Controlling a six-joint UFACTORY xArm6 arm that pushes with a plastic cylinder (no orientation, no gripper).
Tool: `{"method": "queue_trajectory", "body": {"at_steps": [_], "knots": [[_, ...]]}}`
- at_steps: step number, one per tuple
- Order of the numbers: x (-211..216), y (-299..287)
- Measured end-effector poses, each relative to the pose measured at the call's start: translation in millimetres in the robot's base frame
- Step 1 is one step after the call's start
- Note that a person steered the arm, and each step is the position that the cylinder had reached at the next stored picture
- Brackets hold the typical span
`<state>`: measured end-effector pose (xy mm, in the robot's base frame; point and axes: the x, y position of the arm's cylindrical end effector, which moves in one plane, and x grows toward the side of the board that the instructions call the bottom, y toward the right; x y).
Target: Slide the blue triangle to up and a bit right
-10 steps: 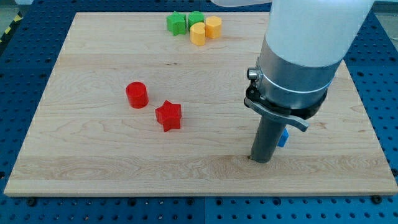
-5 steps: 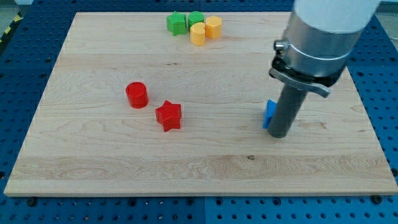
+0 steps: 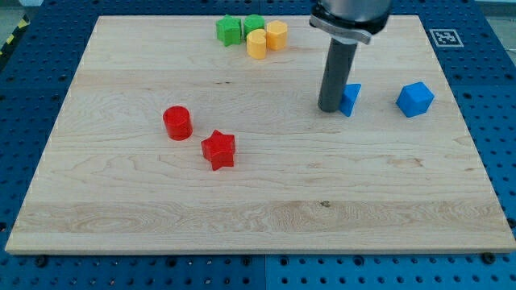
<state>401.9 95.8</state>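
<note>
The blue triangle (image 3: pixel 351 99) sits on the desk (image 3: pixel 266 209), in the upper right part of it, a bit right of the middle. Only part of it shows, because the dark rod stands in front of its left side. The part that shows looks taller than it is wide, with a narrow bottom, but which way its long side runs cannot be made out for sure. The tool is just a straight dark rod with nothing to open or close, so it holds nothing. Its tip (image 3: pixel 330 109) rests on the desk right at the triangle's left edge, and the two look like they touch. To the view's right of the triangle, a little way off and not touching it, sits a blue block (image 3: pixel 415 99) with slanted sides, like a cube turned on a corner. Up at the view's top, left of the rod, four blocks huddle close together: two green blocks (image 3: pixel 230 31) and (image 3: pixel 254 23) with bumpy outlines, and two yellow round blocks (image 3: pixel 257 44) and (image 3: pixel 276 35). Far off to the view's left, near the middle of the desk, a red round block (image 3: pixel 177 123) stands, and a red star (image 3: pixel 218 150) lies just below and to the right of it. The desk is pale wood and sits on a blue board with holes (image 3: pixel 32 80).
</note>
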Motion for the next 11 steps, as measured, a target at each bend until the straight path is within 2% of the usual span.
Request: {"method": "queue_trajectory", "body": {"at_steps": [1, 6, 11], "knots": [[-18, -11], [-8, -8], [-1, 53]]}}
